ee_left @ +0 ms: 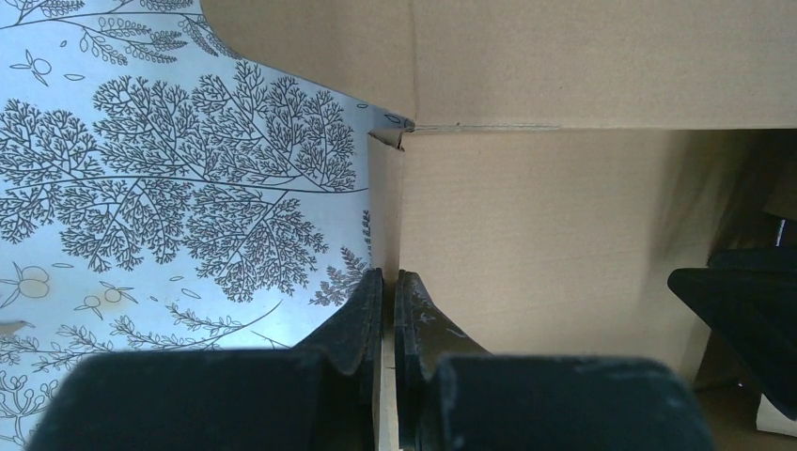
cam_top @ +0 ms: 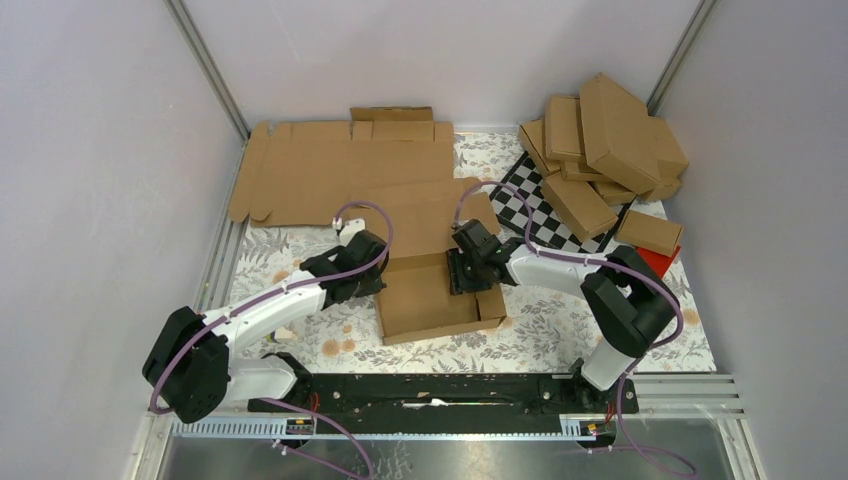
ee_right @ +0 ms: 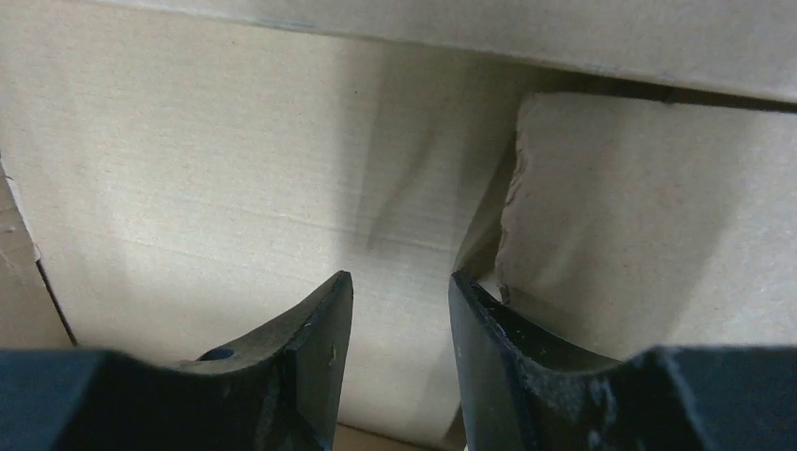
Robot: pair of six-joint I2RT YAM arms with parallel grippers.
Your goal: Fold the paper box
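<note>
On the table [cam_top: 560,335], left gripper [ee_left: 388,278] clamps the paper box [cam_top: 428,298] at its 9 o'clock wall edge; right gripper [ee_right: 399,282], spread and holding nothing, at its 3 o'clock side.

Both arms look alike on my overhead feed. The left arm [cam_top: 262,312] and the right arm [cam_top: 548,268] each have white link shells between chunky black joint housings, and black wrists. A lilac cable [cam_top: 362,204] runs along each arm in loose loops. The bases are bolted to a black mounting rail [cam_top: 440,392]. On my wrist feeds, the left fingers [ee_left: 352,329] and right fingers [ee_right: 315,324] are matte black with curved, tapering tips, scuffed and dusted pale.
</note>
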